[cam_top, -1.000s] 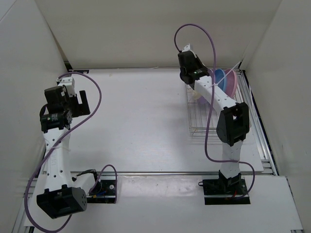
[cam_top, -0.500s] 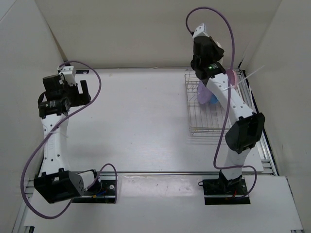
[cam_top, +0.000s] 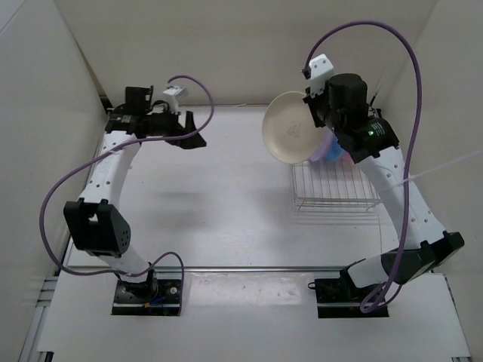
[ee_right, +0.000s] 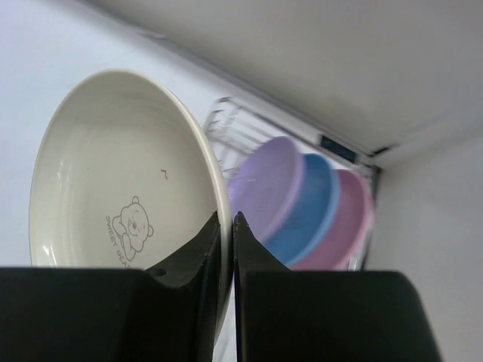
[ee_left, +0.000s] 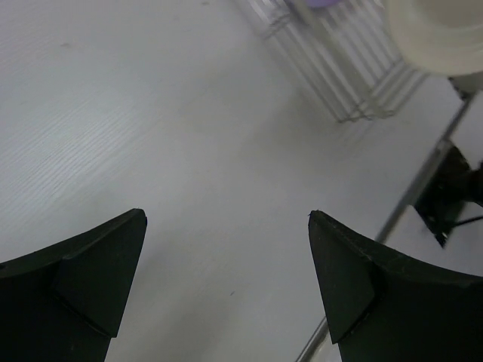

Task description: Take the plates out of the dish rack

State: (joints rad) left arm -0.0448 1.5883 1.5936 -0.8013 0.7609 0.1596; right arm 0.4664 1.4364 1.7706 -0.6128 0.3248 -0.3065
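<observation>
1. Looking down from the top camera, I get the whole white worktop, boxed in by plain white walls on three sides. Neither wrist camera gives me that layout.
2. Against the worktop's right edge, towards the far right corner, stands the dish rack. Overhead, the right arm covers most of its load.
3. Only the right wrist camera lets me count that load: the lilac-purple plate, the blue plate and the pink plate stand on edge in the rack, overlapping in that order.
4. Up in the air over the rack's far left corner is the cream-white plate, tilted, with its hollow side turned up.
5. My right gripper has its jaws pinched close on that plate's rim, one finger on each face.
6. My left gripper hangs near the worktop's far edge, left of the middle. Its jaws are spread wide with nothing between them; its own camera shows bare worktop below.
7. Close up, the held plate carries a small bear print.
</observation>
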